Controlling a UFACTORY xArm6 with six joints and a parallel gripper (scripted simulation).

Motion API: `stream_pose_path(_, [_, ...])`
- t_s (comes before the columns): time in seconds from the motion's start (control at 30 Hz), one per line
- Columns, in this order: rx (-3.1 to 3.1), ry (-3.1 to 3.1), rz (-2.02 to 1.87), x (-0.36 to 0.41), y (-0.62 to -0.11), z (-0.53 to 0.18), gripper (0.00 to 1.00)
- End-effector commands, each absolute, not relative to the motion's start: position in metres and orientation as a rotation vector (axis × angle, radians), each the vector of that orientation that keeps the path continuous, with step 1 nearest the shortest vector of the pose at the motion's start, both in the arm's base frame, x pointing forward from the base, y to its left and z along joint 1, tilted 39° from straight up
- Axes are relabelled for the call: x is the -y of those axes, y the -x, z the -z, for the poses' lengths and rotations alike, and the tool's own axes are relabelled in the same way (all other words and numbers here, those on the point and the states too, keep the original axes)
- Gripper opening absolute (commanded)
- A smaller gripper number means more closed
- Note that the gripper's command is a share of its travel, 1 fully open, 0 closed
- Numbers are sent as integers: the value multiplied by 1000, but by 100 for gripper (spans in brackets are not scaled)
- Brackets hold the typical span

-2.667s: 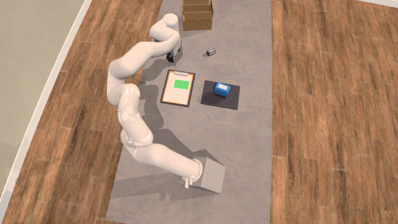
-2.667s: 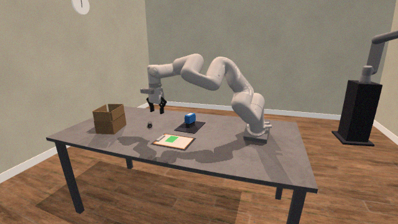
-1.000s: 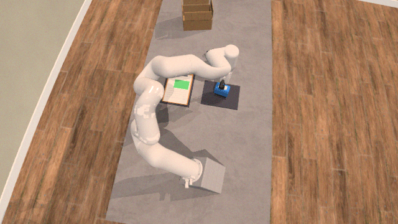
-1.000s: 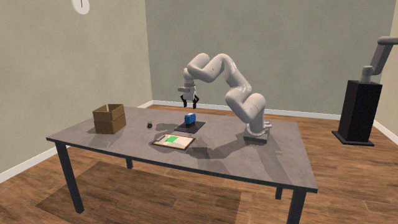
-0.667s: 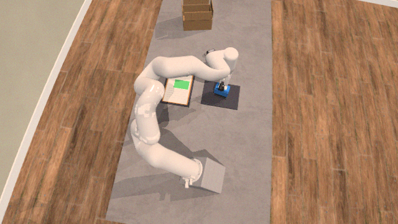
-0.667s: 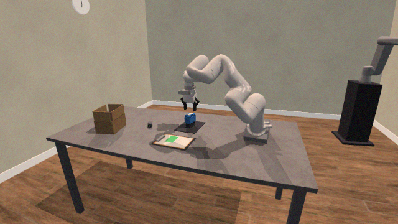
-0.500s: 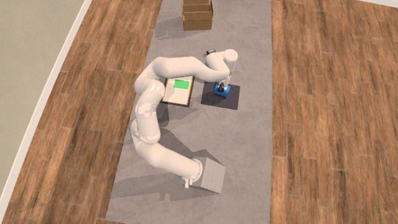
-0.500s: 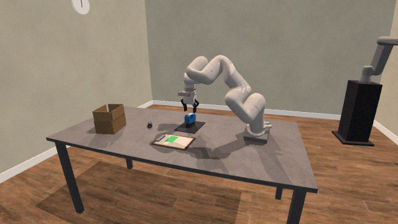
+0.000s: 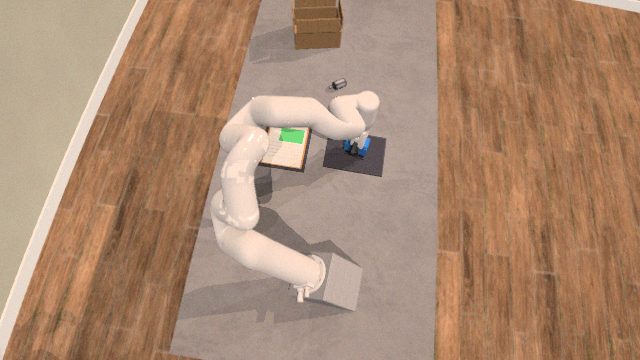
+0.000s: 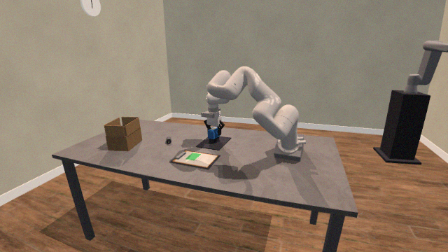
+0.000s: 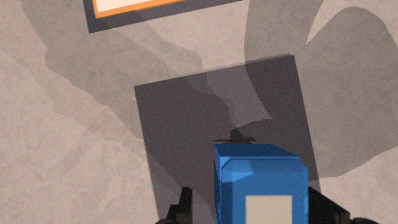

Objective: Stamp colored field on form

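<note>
The blue stamp (image 11: 260, 185) stands upright on the dark mat (image 11: 225, 135), with a pale label on its top. It also shows in the top view (image 9: 357, 146) and the exterior view (image 10: 212, 134). My gripper (image 11: 245, 207) is lowered around the stamp, one black finger on each side, open and not touching it; it also shows in the exterior view (image 10: 213, 130). The form on its orange clipboard (image 9: 285, 147) lies left of the mat, and its green field (image 9: 292, 135) is uncovered. In the wrist view only a corner of the clipboard (image 11: 150, 10) shows at the top.
A cardboard box (image 10: 122, 133) stands at the table's far left end; it also shows in the top view (image 9: 318, 22). A small dark cylinder (image 9: 339, 84) lies on the table between the box and the mat. My arm's base (image 9: 332, 286) is at the other end.
</note>
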State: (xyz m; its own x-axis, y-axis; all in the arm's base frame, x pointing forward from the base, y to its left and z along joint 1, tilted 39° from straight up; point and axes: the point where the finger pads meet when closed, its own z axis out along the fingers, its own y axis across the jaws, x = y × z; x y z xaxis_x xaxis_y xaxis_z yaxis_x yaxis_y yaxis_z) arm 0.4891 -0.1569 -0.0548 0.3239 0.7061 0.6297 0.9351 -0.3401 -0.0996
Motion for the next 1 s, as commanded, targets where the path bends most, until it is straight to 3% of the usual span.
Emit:
stream_pose_path(0.0, [1449,2150,687,156,-492,56,91])
stream_pose_path(0.57, [1449,2150,687,154,-492,59,91])
stream_pose_path(0.6, [1449,2150,687,154,-492,59,30])
stream_pose_path(0.97, [1449,2150,687,154,-492,59,30])
